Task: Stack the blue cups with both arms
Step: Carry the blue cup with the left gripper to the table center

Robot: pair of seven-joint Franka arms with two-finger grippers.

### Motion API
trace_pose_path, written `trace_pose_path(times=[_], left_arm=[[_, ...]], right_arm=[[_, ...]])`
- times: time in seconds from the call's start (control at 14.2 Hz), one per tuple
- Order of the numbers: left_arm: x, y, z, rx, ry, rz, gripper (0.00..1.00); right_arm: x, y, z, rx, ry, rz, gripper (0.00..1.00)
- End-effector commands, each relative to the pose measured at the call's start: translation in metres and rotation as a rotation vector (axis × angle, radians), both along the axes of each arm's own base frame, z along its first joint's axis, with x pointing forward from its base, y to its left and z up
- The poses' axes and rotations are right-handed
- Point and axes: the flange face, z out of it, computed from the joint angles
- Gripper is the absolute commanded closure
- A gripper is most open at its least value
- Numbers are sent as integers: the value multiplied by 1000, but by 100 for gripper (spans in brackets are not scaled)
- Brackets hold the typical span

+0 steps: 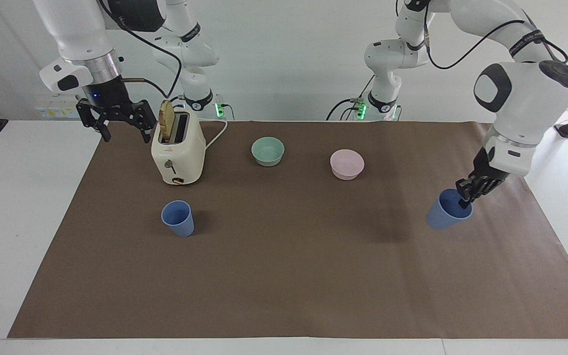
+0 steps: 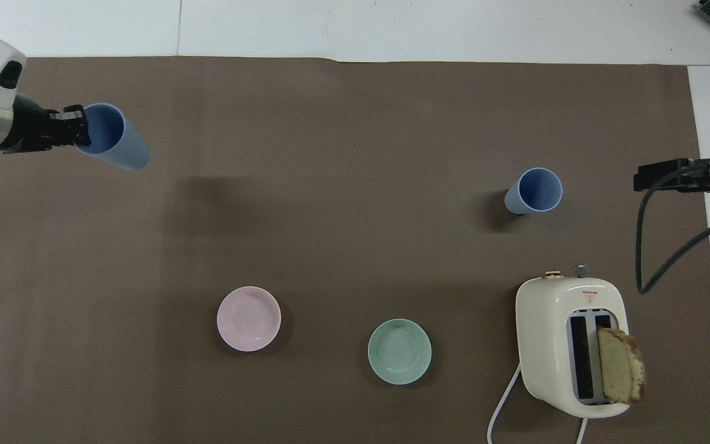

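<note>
One blue cup (image 1: 445,212) (image 2: 114,139) hangs tilted above the brown mat at the left arm's end of the table. My left gripper (image 1: 465,197) (image 2: 79,126) is shut on its rim, one finger inside the mouth. Its shadow lies on the mat below. The other blue cup (image 1: 178,218) (image 2: 536,191) stands upright on the mat, farther from the robots than the toaster. My right gripper (image 1: 122,129) waits open in the air beside the toaster, over the mat's edge at the right arm's end, with nothing between its fingers.
A cream toaster (image 1: 178,150) (image 2: 572,345) with a bread slice (image 1: 167,120) (image 2: 620,365) in one slot stands near the right arm. A pale green bowl (image 1: 267,151) (image 2: 399,351) and a pink bowl (image 1: 347,164) (image 2: 249,318) sit nearer the robots.
</note>
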Motion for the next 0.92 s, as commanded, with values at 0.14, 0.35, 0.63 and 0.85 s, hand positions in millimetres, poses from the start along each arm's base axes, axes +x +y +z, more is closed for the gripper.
trace_pose_path(times=[0.14,0.35,0.63,0.85], left_arm=[[-25,-129,-7,-6,25,34,100],[-45,-176,-19,-19,50,36,100],[-58,-249,-67,-53,19,10,100],[-68,-279,-99,8,-14,-77,100]], right_arm=[[-1,-4,-1,-11,-3,16,0],[-1,-4,-1,-11,-3,16,0],[-1,-4,-1,-11,-3,16,0],[-1,-4,-1,-11,-3,16,0]])
